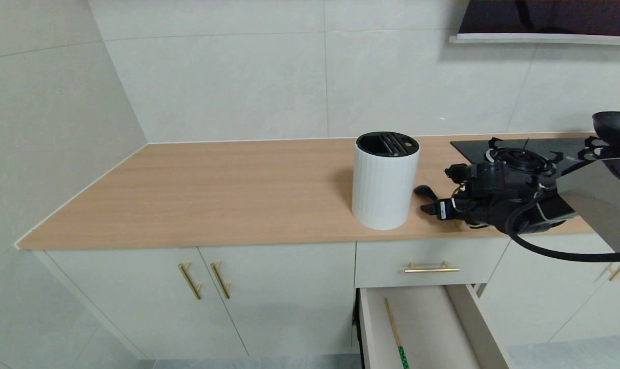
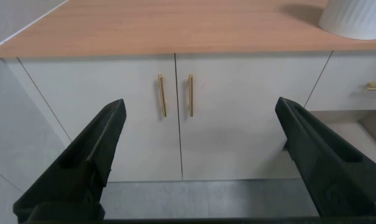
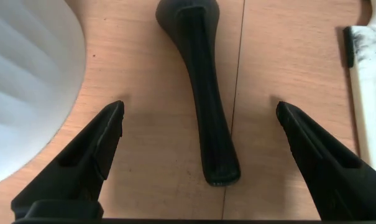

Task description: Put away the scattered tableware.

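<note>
Both spread wide | right gripper [image 3: 199, 111] over black utensil [image 3: 207, 127] | left gripper [image 2: 199, 107] facing cabinet [image 2: 243, 118]

The right arm [image 1: 597, 189] comes in from the robot's right, its forearm sloping down to a black wrist [image 1: 499, 202] looped by a cable [image 1: 545, 248]. The right gripper [image 1: 443, 190] points toward the robot's left, fingers [image 3: 88, 162] spread wide apart. The wrist seems about level, though the cable hides part of it. The left gripper [image 2: 198, 106] also stands wide open, both fingers at equal reach.
</note>
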